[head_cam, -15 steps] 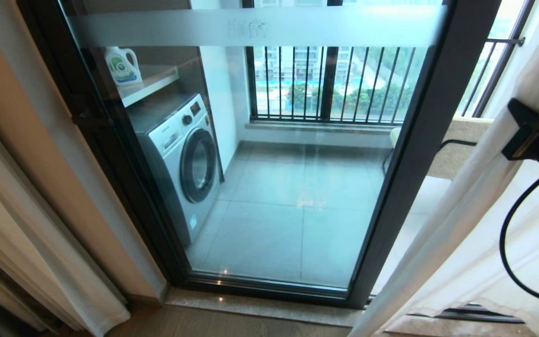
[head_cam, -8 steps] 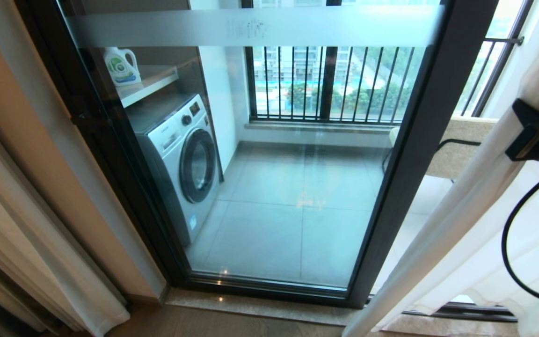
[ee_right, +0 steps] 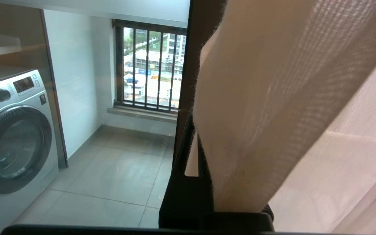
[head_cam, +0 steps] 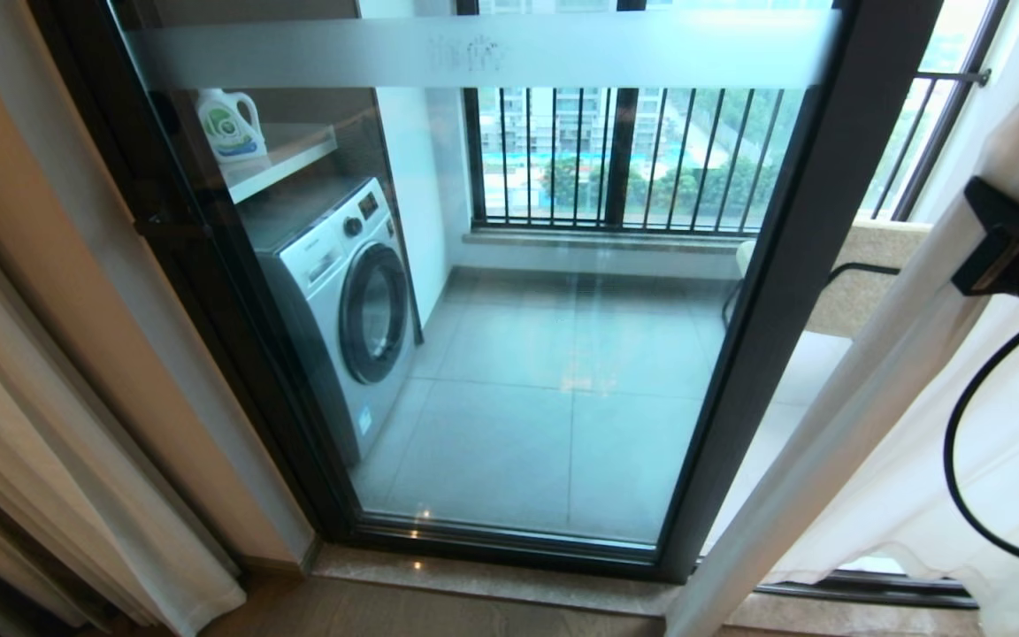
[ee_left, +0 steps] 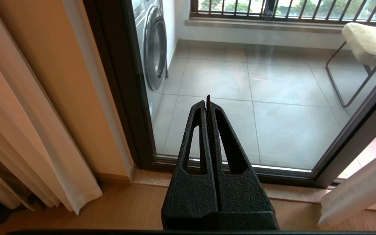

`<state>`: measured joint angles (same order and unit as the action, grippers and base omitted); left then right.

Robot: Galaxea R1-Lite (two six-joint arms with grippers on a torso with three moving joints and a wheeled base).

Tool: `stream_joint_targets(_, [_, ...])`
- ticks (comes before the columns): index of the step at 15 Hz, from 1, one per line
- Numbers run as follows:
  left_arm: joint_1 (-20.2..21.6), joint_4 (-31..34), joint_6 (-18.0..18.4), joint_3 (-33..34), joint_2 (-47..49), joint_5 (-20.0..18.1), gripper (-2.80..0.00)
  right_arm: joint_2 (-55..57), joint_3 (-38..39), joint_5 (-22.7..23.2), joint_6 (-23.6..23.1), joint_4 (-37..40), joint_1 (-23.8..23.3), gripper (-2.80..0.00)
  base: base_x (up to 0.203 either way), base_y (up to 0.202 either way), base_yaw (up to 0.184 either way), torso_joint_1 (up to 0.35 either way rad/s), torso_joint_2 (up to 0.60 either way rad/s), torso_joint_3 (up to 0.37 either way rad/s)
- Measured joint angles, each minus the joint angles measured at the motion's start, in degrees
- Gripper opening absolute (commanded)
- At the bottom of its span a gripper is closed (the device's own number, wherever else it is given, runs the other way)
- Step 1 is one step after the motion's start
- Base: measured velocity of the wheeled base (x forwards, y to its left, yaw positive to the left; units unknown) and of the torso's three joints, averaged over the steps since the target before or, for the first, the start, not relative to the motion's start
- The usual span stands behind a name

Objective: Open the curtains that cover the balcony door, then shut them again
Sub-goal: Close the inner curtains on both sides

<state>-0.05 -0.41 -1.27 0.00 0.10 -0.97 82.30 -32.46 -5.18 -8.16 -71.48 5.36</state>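
At nine o'clock in the head view the thicker beige drapes [head_cam: 49, 460] hang bunched against the wall, no part of this job. Low down, seen only from its own wrist camera, the left pincer [ee_left: 207, 101] sits clenched on nothing, pointed at the bottom of the glass. Across the middle, from eleven to one o'clock, the balcony door [head_cam: 509, 292] stands uncovered, with a washing machine [head_cam: 346, 301] and a black bar railing [head_cam: 624, 155] visible through it. At three o'clock the sheer curtain [head_cam: 881, 389] is drawn aside into a slanting bundle, and the right pincer [head_cam: 974, 243] is clamped on its leading edge; its wrist view shows a thick fold of the weave filling the jaws, though how deeply the cloth is seated is hard to judge. This fabric looks very light, limp and somewhat slippery, so it should trail after a pull instead of pushing. A gathered edge fold, taken about where it is held now, seems the best hold; a single layer would likely slip out or snag.
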Motion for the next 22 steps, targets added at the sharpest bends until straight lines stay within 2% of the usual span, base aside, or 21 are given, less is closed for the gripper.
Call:
stream_joint_targets(6, [0.02,-0.01,-0.05,0.0,0.0,0.01,-2.8,0.71,-1.48,0.15,-1.01,-0.07,3.06,-2.8,0.0,0.0,0.0,0.0,0.0,0.0])
stream_joint_targets(15, [-0.02,-0.01,-0.02,0.0,0.0,-0.01,-2.8,2.02,-2.5,0.32,-1.01,-0.32,11.73,-2.8,0.0,0.0,0.0,0.0,0.0,0.0])
stream_joint_targets(22, [0.0,-0.01,0.0,0.0,0.0,0.01,-2.8,7.61,-5.0,-0.05,-0.85,-0.6,20.27,-2.8,0.0,0.0,0.0,0.0,0.0,0.0])
